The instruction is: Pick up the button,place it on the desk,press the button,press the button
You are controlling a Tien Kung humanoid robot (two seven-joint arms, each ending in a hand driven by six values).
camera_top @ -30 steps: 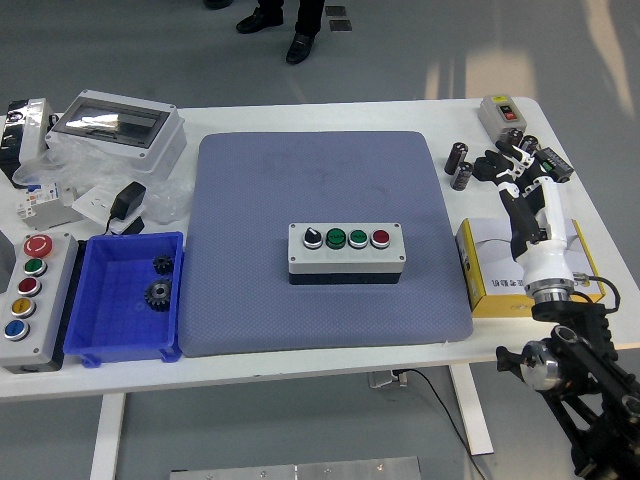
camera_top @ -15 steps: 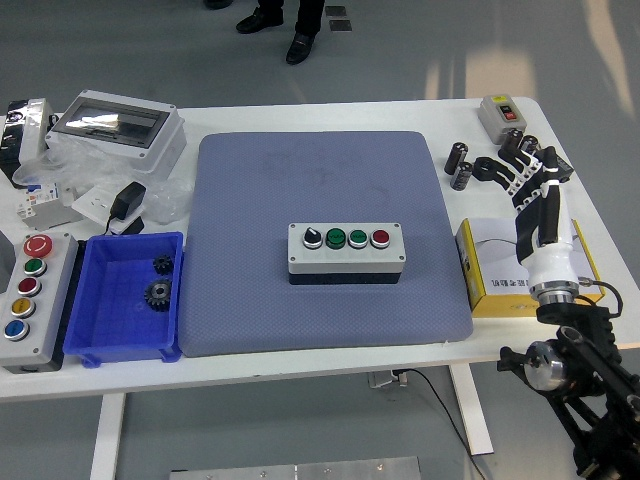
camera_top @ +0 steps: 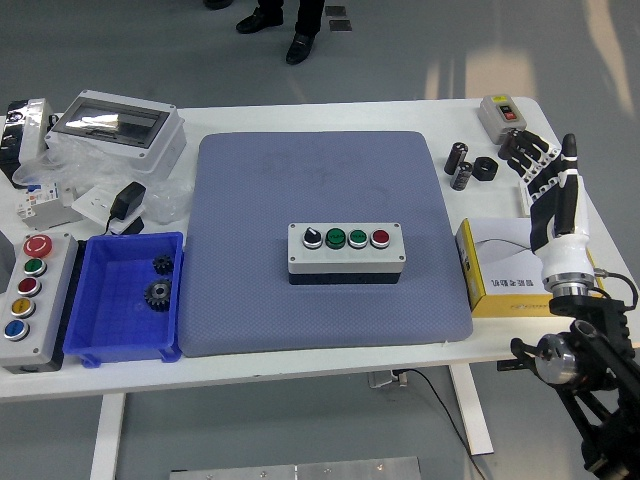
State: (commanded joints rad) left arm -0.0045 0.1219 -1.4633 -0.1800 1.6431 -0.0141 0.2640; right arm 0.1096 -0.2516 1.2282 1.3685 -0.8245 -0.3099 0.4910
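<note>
White table (camera_top: 330, 355) holds the button box (camera_top: 346, 253) mid-frame on the blue mat (camera_top: 320, 190); the right hand (camera_top: 545, 170), upper right, open and empty, should approach with one finger straight down onto a button.

a white table (camera_top: 330, 352) holds many things. a big blue mat (camera_top: 325, 200) lies in the middle. at the near left sit a grey box with five coloured buttons (camera_top: 27, 287) and a blue tray (camera_top: 92, 310). at the far left are a grey box with a clear lid (camera_top: 118, 125), clear plastic bags (camera_top: 60, 155) and a black plug (camera_top: 126, 202). on the right lies a yellow box (camera_top: 497, 268). at the far right are small black parts (camera_top: 466, 165) and a small grey switch box (camera_top: 502, 114).
</note>
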